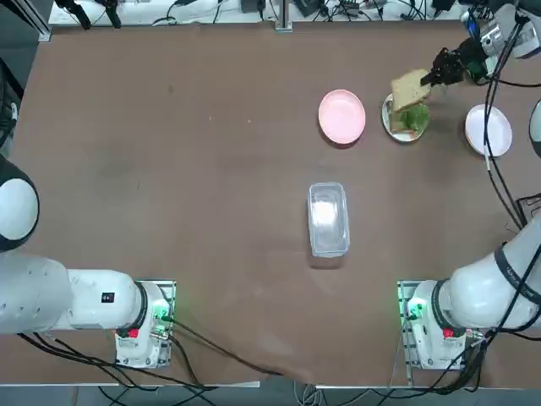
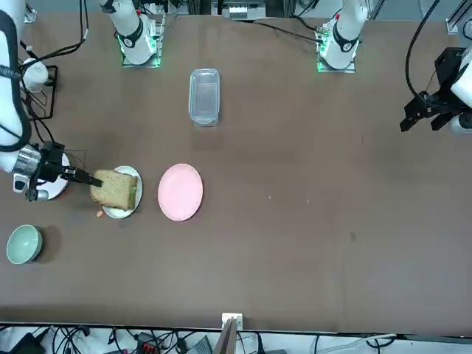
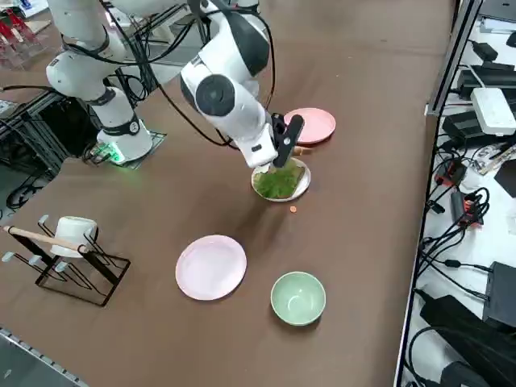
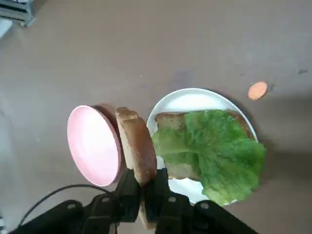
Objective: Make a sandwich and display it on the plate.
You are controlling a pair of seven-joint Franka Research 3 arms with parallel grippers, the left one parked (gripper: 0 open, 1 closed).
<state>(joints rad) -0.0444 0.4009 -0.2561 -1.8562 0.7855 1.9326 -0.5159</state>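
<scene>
The right gripper (image 4: 144,181) was at the far right part of the table, and it was holding one bread slice (image 4: 138,146) between its fingers, which stood narrow around it. The slice was gripped near one edge and stood tilted above the left, far part of the small white plate (image 1: 386,119). On this plate lay the other bread slice (image 4: 170,121), and over it the green lettuce leaf (image 4: 229,156), which covered most of this lower bread and reached past the plate's rim.

The pink plate (image 1: 341,117) was to the left of the small white plate, apart from it, and the second white plate (image 1: 494,139) was to the right. A small orange piece (image 3: 293,209) lay on the table just beyond the sandwich plate. The light green bowl (image 3: 298,298) sat more to the far right. Nearer to the robot, at the left of the plates with white colour, there was a clear plastic container (image 1: 329,220). At the right side stood a black rack (image 3: 109,278) with a white cup (image 3: 74,234).
</scene>
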